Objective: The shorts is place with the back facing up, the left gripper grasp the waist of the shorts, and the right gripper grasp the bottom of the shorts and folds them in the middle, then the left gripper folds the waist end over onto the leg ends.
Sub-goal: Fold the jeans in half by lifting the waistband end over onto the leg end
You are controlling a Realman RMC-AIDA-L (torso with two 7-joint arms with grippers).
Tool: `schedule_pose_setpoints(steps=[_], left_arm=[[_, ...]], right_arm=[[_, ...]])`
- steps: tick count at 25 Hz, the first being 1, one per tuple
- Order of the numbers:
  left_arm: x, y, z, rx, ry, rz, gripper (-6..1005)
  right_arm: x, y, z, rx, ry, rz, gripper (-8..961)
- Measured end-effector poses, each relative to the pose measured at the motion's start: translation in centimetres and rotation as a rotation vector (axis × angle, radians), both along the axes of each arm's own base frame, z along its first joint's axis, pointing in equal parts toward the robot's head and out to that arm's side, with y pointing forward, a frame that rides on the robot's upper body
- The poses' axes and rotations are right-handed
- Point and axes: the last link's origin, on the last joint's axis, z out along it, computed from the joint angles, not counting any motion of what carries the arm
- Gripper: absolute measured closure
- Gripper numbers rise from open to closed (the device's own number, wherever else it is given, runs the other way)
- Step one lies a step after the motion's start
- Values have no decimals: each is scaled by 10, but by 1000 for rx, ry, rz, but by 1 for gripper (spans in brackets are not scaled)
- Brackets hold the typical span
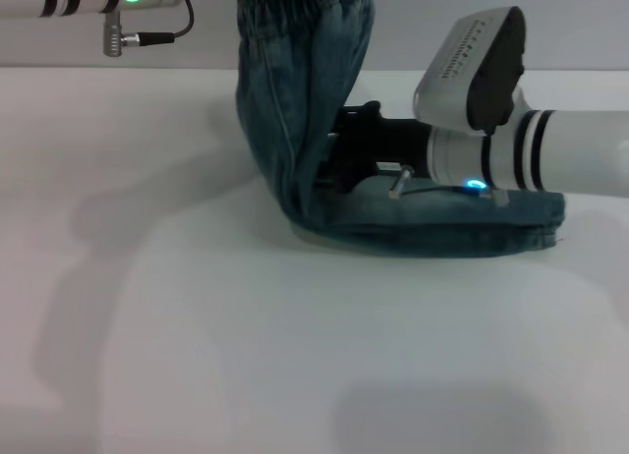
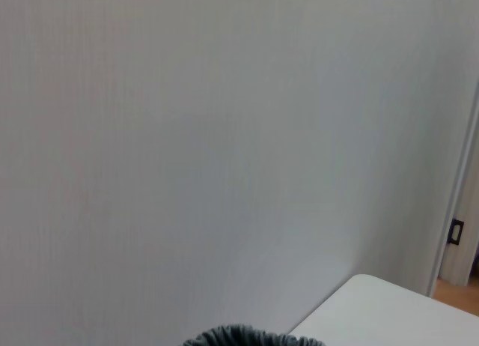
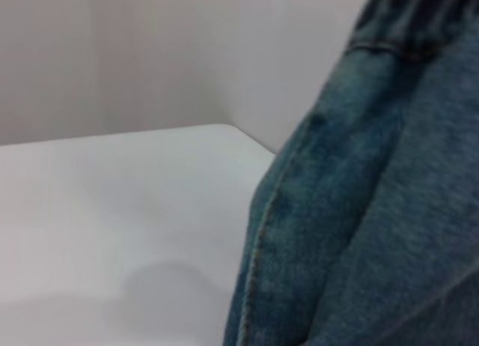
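Nearest you, the bare white surface (image 1: 246, 375) w/ nothing on it in front. Next back, the shorts (image 1: 295, 130): the bottom of the shorts (image 1: 462, 228) lies flat on the surface, right under the right arm, hems toward that arm's side, and it looks doubled lengthwise already, so I'd judge the first fold (down the middle) is done. From there the denim bends at a crease approx. level w/ the right tool (image 1: 359, 144) and rises steeply. That right tool is a dark block tucked against the upright cloth, just above the flat leg section; its tips are buried behind fabric, so you can't tell if it's wide, narrow or pinching anything. The right wrist view gives you surface and wall on the left, and on the right denim close up w/ the gathered band at the far end. Farther back and higher, the waist of the shorts (image 1: 295, 2) hangs from the top edge of the head view, where the green-lit left arm comes in. The left tool itself isn't visible anywhere; the left wrist view shows wall, a corner of the surface and a bit of ruffled band (image 2: 254, 336) right below the camera, so the waist is prob. gripped, but its opening is out of sight. Status, my read: second fold is mid-way, waist lifted but not yet carried over. Left to do: swing waist across onto the leg ends, lay it down, release, and get the right tool out from between the layers first.
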Motion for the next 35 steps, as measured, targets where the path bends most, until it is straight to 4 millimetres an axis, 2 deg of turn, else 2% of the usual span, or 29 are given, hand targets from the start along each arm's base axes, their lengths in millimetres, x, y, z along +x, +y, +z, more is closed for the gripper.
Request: schedule_pose_setpoints(steps=[8,11,17,24,29,35], left_arm=[[-2,1,-2,2,7,3,874],[-5,1,-2,4,8,8,874],[-18,4,-2,18,5,52,875],[-25,5,-1,37,6,72,875],[-30,6,-3,43,13,87,875],[-29,6,-14,48,25,89,874]], right_arm=[[-14,-3,-4,-21,13,38,381],[-13,-2,-3,-8,8,30,380],[14,-6,5,24,20,-49,380],[43,-10,16,68,50,-147,379],[62,-8,42,149,124,-236,380],[95,1,99,359,239,-369,380]])
